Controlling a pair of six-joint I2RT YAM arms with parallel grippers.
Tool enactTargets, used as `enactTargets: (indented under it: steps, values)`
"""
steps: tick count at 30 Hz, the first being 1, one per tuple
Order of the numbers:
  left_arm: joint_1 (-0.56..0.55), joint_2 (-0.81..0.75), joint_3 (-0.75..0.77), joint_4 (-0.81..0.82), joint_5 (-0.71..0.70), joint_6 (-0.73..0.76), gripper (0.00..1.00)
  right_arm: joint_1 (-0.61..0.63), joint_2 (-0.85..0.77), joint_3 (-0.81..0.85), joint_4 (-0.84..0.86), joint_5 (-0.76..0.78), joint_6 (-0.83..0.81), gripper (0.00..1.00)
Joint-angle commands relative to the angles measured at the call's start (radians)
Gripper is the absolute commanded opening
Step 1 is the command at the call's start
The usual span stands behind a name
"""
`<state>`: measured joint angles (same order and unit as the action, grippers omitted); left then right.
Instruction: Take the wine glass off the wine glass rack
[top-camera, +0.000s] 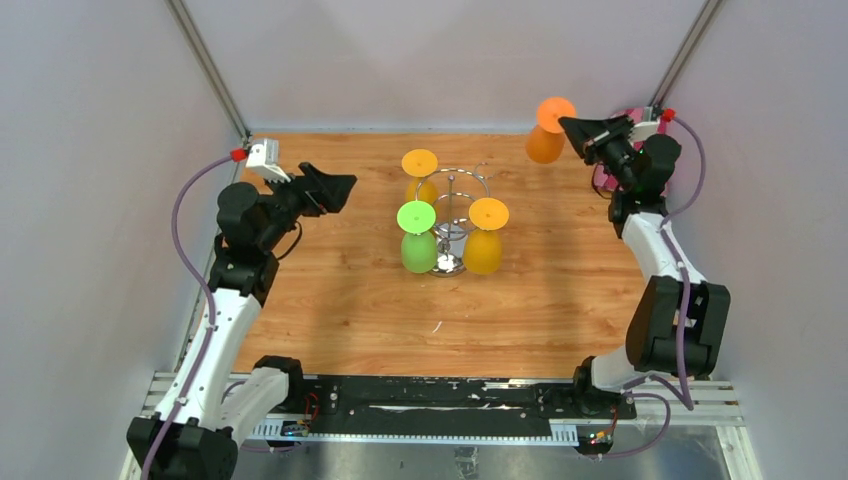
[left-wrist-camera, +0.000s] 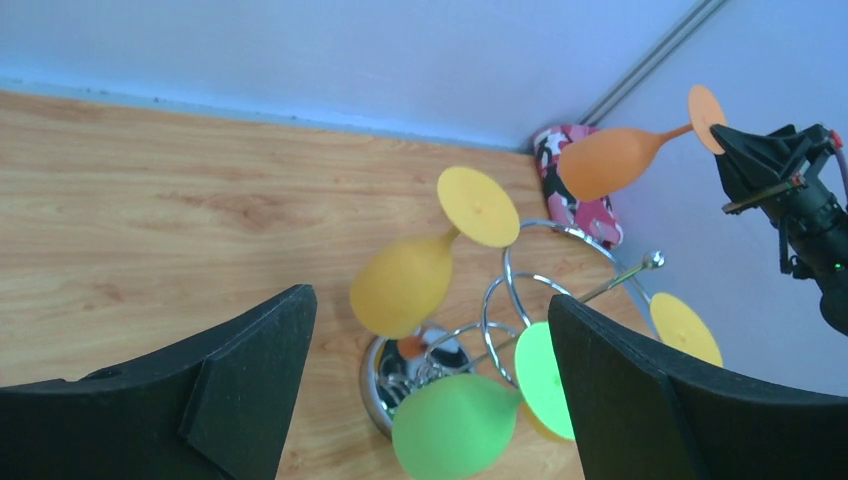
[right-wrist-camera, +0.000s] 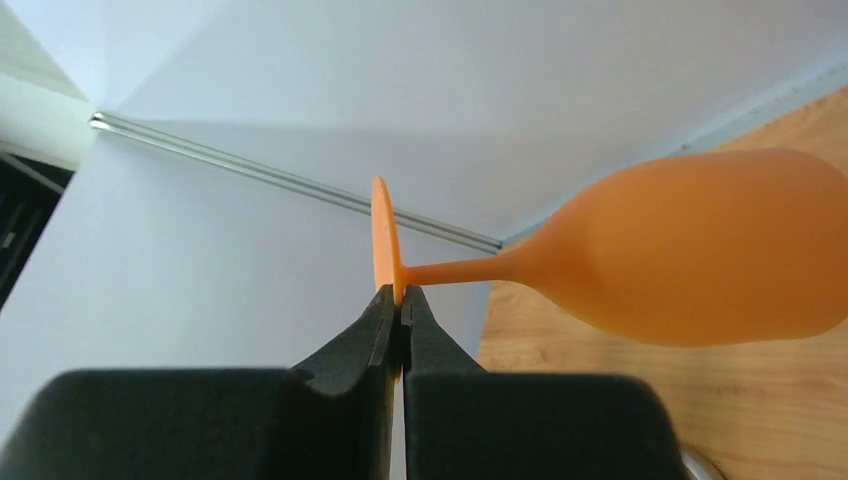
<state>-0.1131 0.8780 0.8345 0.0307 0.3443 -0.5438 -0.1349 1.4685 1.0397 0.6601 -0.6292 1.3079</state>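
Observation:
The chrome wine glass rack stands mid-table; its base also shows in the left wrist view. A yellow glass, a green glass and an amber-yellow glass hang on it upside down. My right gripper is shut on the round foot of an orange wine glass, held in the air at the far right, away from the rack. In the right wrist view the pads pinch the foot and the bowl points right. My left gripper is open and empty, left of the rack.
A pink patterned object stands at the far right corner behind the held glass. White walls enclose the table on three sides, with metal posts in the far corners. The wooden table lies in front of the rack.

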Motion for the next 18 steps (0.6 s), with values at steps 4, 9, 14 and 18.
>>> enactTargets:
  steps: [4,9,14,18]
  values:
    - [0.007,0.059,0.096,0.077,0.020,-0.008,0.82,-0.059,-0.103,0.085,0.185,-0.178,0.119,0.00]
    - [0.007,0.057,0.106,0.100,0.015,-0.013,0.72,-0.058,-0.194,0.061,0.364,-0.253,0.278,0.00]
    - [0.007,0.054,0.121,0.144,0.105,-0.035,0.87,-0.026,-0.337,0.101,0.303,-0.313,0.270,0.00]
    - [0.007,0.065,0.126,0.209,0.307,-0.043,0.90,0.031,-0.431,0.096,0.263,-0.344,0.276,0.00]
